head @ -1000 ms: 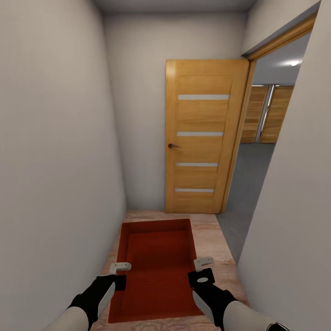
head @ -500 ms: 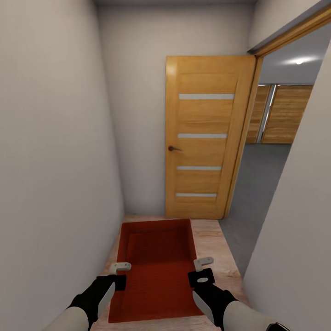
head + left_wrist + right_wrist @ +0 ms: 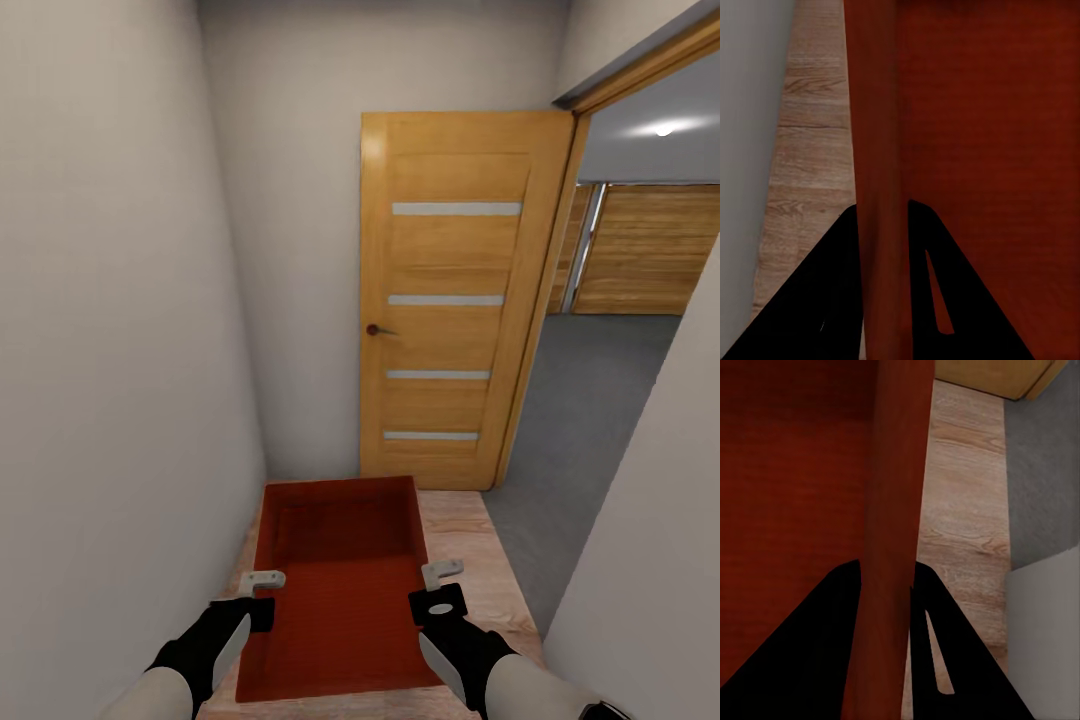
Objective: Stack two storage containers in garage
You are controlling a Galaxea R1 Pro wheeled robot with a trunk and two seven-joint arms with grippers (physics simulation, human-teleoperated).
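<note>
I carry one orange-red storage container in front of me, lidless and empty, held level above the light wood floor. My left gripper is shut on its left wall. On the opposite wall my right gripper is shut. In each wrist view the black fingers straddle the thin wall. The grey concrete floor of the garage shows through the doorway on the right.
I am in a narrow corridor with white walls close on both sides. An open wooden door with several glass strips stands ahead against the end wall. Wooden garage doors show beyond the doorway.
The whole head view has shifted: the door and doorway look closer and more of the garage opening shows on the right. Both grippers keep the same hold on the container.
</note>
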